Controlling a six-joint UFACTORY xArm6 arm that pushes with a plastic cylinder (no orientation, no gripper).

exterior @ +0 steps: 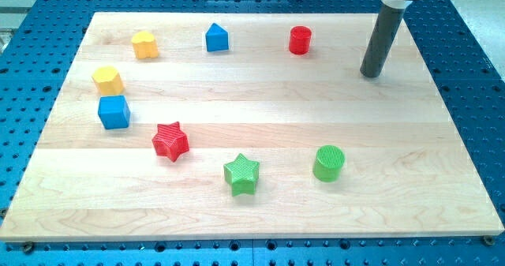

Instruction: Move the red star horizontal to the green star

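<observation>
Counter of pale wood fills the view, lying on a blue perforated base. Over its upper right stands the tool, a dark rod with nothing to spread or pinch; my tip rests on bare wood and touches no block. The green cylinder lies below the tip, slightly to the view's left. The green star sits lower still and further left. The red star is beyond it, far to the tip's lower left, a little higher in the view than the green star and apart from it. The blue cube and a yellow block lie far left of the tip. Along the top, leftward from the tip, come the red cylinder, a blue house-shaped block and a second yellow block.
</observation>
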